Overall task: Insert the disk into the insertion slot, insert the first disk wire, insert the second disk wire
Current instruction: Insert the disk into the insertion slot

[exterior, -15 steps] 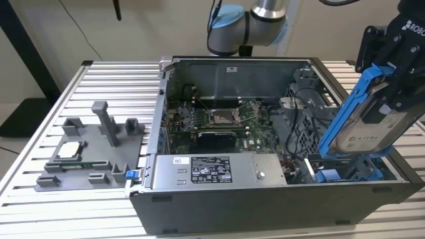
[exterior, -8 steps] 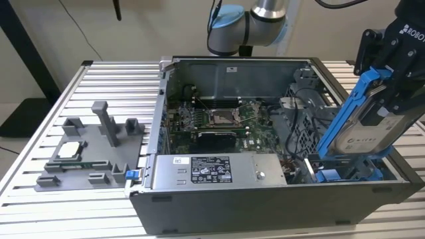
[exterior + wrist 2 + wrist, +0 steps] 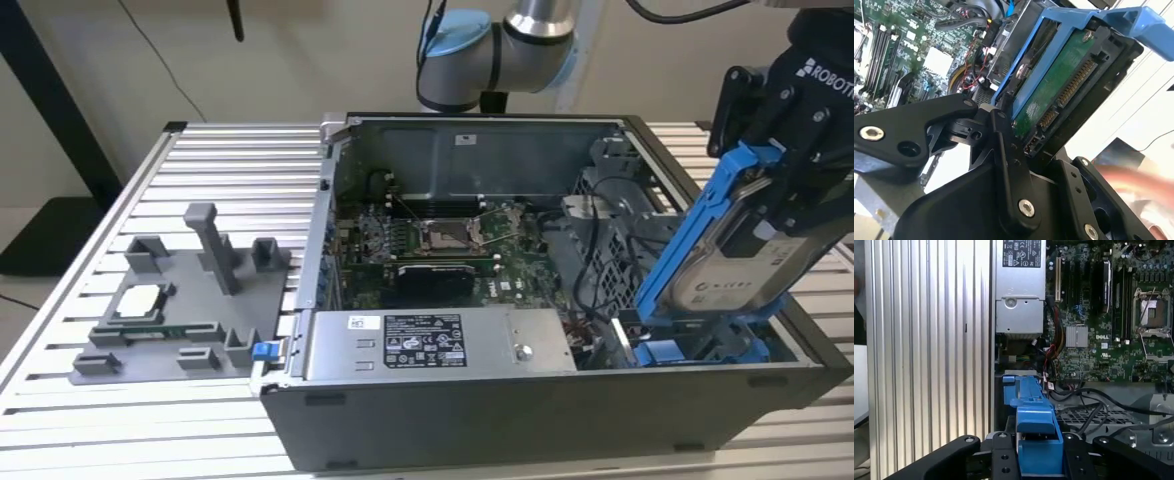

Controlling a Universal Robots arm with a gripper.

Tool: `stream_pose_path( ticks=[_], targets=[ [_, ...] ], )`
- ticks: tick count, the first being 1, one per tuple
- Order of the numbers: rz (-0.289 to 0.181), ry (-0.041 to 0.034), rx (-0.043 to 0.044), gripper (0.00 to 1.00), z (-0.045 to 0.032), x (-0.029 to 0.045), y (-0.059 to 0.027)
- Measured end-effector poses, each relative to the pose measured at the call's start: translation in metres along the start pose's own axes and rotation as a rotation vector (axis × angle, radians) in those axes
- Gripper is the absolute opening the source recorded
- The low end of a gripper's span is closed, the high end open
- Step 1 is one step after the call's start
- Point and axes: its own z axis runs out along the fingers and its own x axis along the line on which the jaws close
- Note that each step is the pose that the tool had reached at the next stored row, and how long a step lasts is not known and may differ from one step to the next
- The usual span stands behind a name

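Disk [image 3: 731, 265] above insertion slot [image 3: 699, 351]

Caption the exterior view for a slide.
Black gripper holds blue-framed silver-grey hard drive tilted over the open grey computer case.

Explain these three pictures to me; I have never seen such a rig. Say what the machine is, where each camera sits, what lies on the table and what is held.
One robot arm works over an open computer case lying on a slatted metal table. The exterior view comes from a camera off the arm; both wrist views come from cameras riding near its wrist. Its gripper is clamped on the disk, a silver hard drive in a blue frame, held tilted over the case's end at the exterior view's right. Inside the case lie a green motherboard and a grey power-supply box. Beside the case sits a grey fixture.
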Motion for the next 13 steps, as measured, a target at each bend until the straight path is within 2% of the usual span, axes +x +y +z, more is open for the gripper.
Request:
stream_pose_path(
  ticks=[3, 5, 6, 11, 13],
  targets=[
    [0.0, -0.0013, 0.0, 0.0, 0.0018, 0.0, -0.0003],
    [0.0, -0.0091, -0.0001, 0.0, 0.0035, 0.0, -0.0004],
    [-0.001, -0.0159, -0.0002, 0.0, 0.004, -0.0001, -0.0004],
    [-0.002, -0.0607, -0.0011, 0.0, 0.0066, -0.0002, -0.0005],
    [-0.003, -0.0677, -0.0013, 0.0, 0.0078, -0.0003, -0.0006]
  ],
)
